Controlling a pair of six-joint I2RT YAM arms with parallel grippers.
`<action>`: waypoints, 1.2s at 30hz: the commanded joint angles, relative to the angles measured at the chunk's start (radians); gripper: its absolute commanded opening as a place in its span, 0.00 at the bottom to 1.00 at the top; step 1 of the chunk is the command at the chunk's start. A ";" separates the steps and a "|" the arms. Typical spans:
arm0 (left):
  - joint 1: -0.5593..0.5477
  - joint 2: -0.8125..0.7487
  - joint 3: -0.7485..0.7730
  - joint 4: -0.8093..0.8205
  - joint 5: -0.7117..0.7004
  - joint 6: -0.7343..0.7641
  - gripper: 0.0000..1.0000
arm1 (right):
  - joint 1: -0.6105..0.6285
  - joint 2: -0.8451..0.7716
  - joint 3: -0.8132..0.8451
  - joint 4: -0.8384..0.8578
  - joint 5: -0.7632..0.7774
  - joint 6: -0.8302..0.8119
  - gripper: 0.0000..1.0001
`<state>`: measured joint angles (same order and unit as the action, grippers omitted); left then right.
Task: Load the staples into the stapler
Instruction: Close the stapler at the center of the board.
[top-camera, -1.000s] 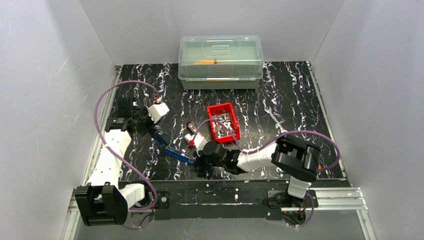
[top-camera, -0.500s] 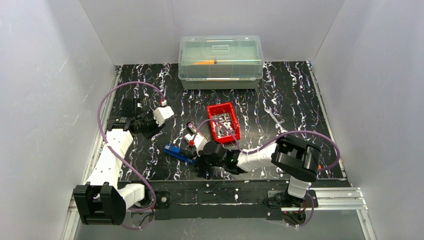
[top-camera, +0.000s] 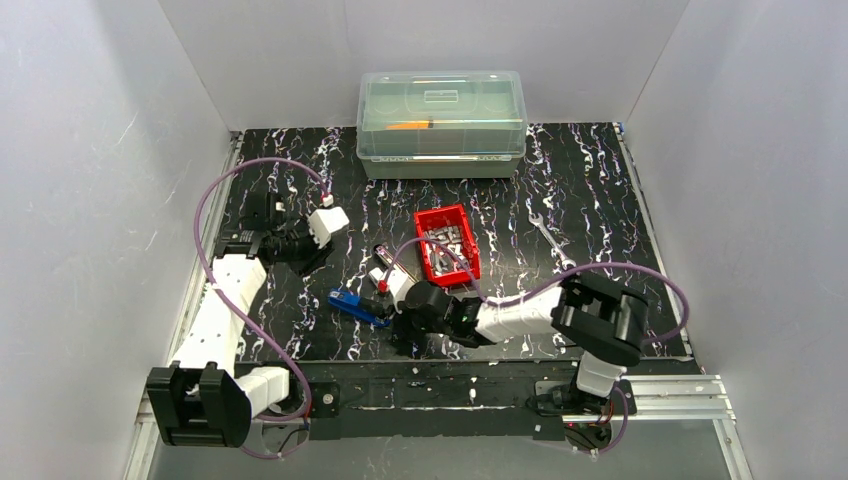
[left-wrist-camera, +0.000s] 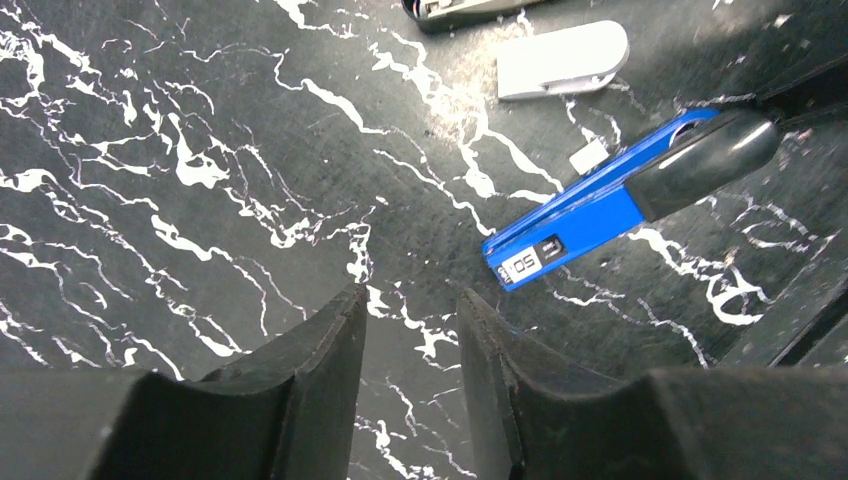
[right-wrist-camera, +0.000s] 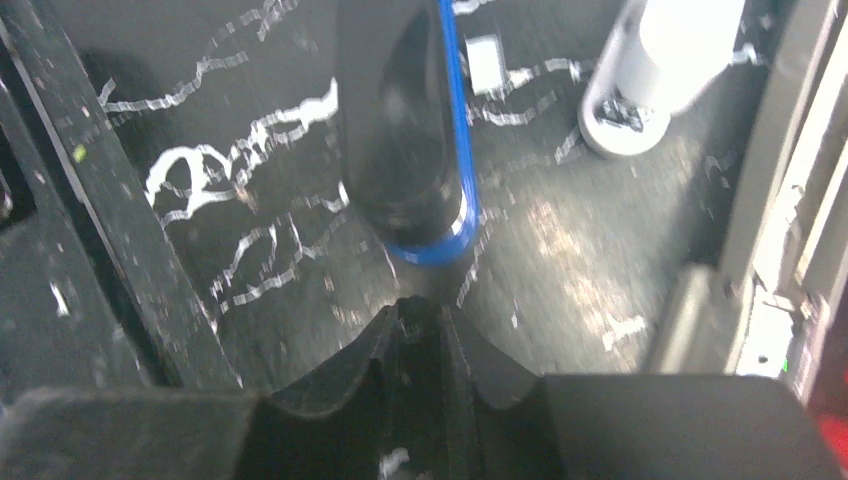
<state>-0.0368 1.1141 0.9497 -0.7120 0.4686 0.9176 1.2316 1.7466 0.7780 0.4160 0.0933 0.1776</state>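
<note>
Stapler (left-wrist-camera: 585, 215) lies closed, probably loaded | left gripper (left-wrist-camera: 412, 300) narrowly parted, empty, clear of it | right gripper (right-wrist-camera: 420, 305) just off its dark end, probably to brace it, gap unclear

Table (top-camera: 600, 180): lidded box (top-camera: 441, 115) at far edge, centre; small bin (top-camera: 424, 216) nearer, mid-table, w/ staples (top-camera: 445, 240) in it; wrench (top-camera: 551, 240) R of bin, apart from it; stapler (top-camera: 357, 303) flat on table, near-L of bin, toward near edge; loose plastic piece (left-wrist-camera: 560, 60) behind stapler, btwn it and bin; L gripper (left-wrist-camera: 410, 300) over table behind-L of stapler, apart from it; R gripper (right-wrist-camera: 422, 305) low, just beside stapler's R end.
</note>
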 joint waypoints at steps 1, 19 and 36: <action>-0.005 0.033 0.065 -0.005 0.085 -0.083 0.39 | -0.022 -0.161 0.027 -0.231 0.062 0.002 0.35; -0.023 0.467 0.389 -0.164 0.308 0.360 0.65 | -0.110 -0.390 -0.077 -0.546 0.240 0.088 0.71; -0.143 0.962 0.780 -0.588 0.311 1.284 0.74 | -0.169 -0.389 -0.102 -0.496 0.099 0.035 0.53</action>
<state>-0.1444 2.0403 1.6714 -1.1851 0.7712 1.9663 1.0771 1.3567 0.6891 -0.1211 0.2390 0.2325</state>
